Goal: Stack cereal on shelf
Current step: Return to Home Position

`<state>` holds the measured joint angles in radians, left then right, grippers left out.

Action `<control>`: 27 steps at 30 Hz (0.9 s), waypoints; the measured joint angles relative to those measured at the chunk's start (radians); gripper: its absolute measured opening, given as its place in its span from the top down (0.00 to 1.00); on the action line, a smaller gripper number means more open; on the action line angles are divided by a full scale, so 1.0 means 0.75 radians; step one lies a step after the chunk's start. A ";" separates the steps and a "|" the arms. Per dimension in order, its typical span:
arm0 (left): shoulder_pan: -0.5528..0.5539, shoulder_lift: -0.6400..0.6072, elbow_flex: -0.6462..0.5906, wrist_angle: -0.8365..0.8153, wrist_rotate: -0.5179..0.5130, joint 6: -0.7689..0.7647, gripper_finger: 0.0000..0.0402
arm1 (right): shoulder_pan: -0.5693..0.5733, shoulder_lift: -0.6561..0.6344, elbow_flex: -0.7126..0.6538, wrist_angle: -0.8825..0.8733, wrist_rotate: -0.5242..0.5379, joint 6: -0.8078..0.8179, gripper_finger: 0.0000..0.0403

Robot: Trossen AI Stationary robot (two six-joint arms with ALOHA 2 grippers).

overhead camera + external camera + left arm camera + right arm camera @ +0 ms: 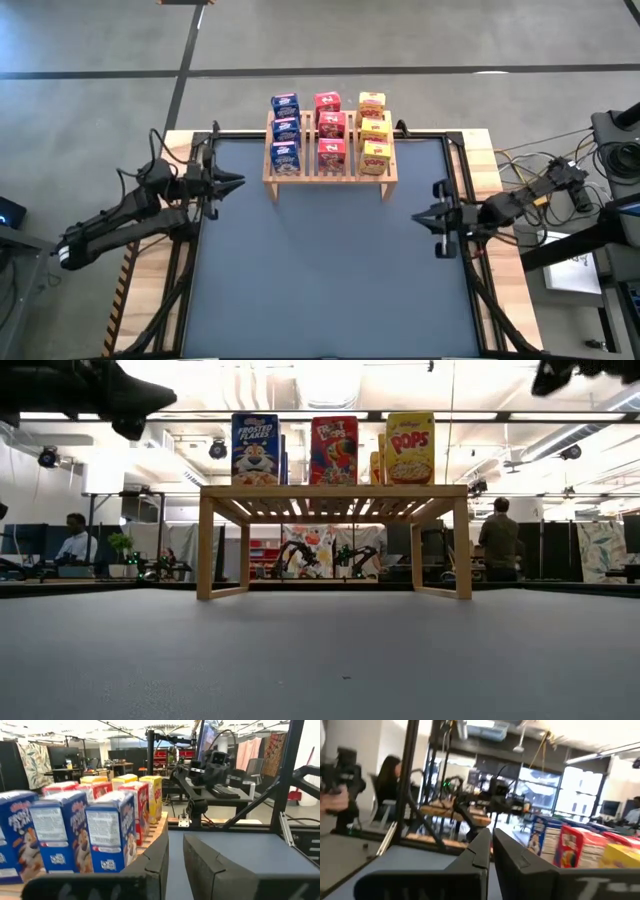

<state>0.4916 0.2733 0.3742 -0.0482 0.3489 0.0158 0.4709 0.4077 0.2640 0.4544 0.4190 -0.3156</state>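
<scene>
The wooden slatted shelf (330, 170) stands on short legs at the table's far middle. On it stand three rows of cereal boxes: blue (285, 130) on the left, red (329, 128) in the middle, yellow (374, 132) on the right. The low view shows the front boxes (334, 450) upright on the shelf top (333, 490). My left gripper (238, 181) hangs at the table's left, beside the blue boxes (107, 840), empty. My right gripper (416, 215) hangs at the table's right, empty. Both look shut, with only a narrow slit between the fingers.
The blue-grey mat (330, 270) stretches in front of the shelf. A dark frame runs along the table's sides (470, 250). Cables and gear lie off the table's right (560, 180). People sit and stand in the room behind (497, 540).
</scene>
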 joint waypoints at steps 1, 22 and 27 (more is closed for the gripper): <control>-0.005 0.001 -0.018 0.017 0.000 0.000 0.90 | 0.000 -0.035 -0.042 0.023 0.000 -0.005 0.98; -0.055 -0.125 -0.169 0.145 0.112 0.066 0.90 | -0.014 -0.542 -0.129 -0.410 0.098 0.052 0.98; -0.056 -0.196 -0.200 0.147 0.119 0.032 0.90 | -0.017 -0.537 -0.164 -0.387 0.094 0.048 0.98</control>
<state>0.4496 0.1264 0.2243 0.0622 0.4381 0.0396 0.4580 0.0048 0.1411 0.1638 0.4898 -0.2798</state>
